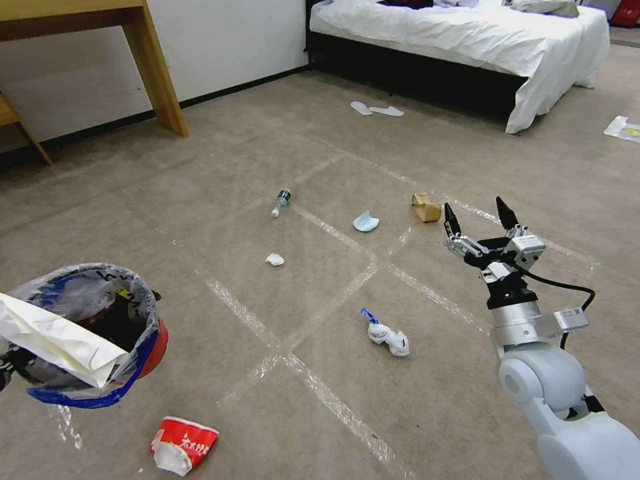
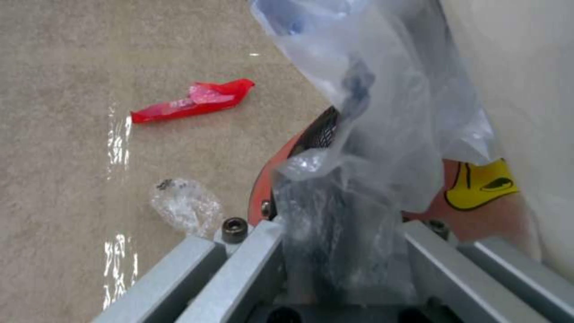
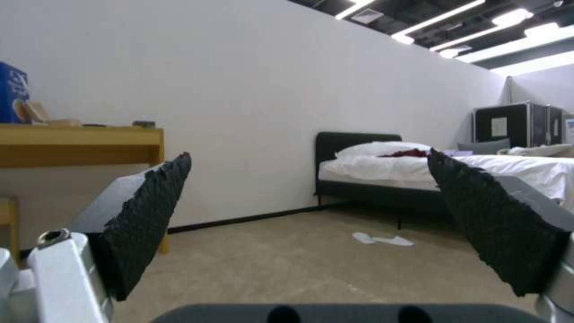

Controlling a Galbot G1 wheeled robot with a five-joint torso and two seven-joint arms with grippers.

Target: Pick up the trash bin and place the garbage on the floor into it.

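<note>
right claw (image 1: 479, 212): spread wide, raised over the floor (image 1: 320, 200)
left claw (image 2: 335, 251): clamped on trash bin (image 1: 137, 333) rim
tissue (image 1: 389, 337): on carpet, nearer the robot than right claw

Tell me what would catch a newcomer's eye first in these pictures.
The red bin with its crinkly bag, held up at the robot's left by the left gripper, a big white paper sticking out. Next, litter dotting the taped carpet: a red cup near the bin, a knotted plastic bag in the middle, a blue mask and small bottle beyond. The right gripper hovers with fingers spread.
</note>
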